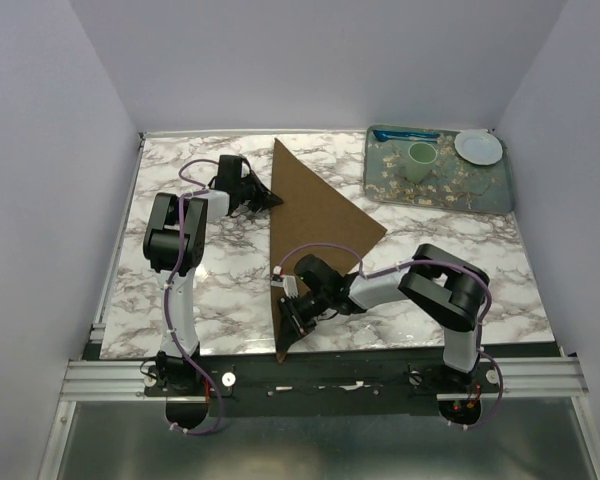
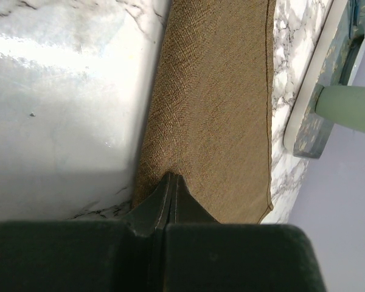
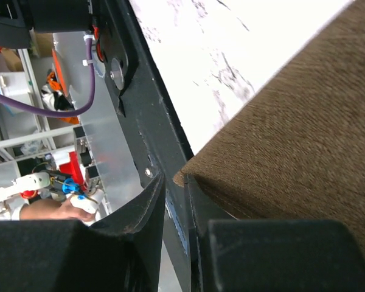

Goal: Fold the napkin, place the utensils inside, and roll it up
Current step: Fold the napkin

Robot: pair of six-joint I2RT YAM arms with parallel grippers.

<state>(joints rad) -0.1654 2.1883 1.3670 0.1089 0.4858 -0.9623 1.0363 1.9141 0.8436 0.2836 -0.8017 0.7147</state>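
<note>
The marble table (image 1: 210, 290) carries the brown napkin (image 1: 315, 215), folded into a triangle down its middle with its near tip at the table's front edge, and a tray (image 1: 490, 190) at the far right corner.

- The top view is evenly lit and sharp, with soft shadows under the arms.
- The left wrist view shows bright glare on the marble table (image 2: 61, 91).
- In the right wrist view the tabletop is overexposed and the napkin (image 3: 304, 140) is slightly blurred.
</note>
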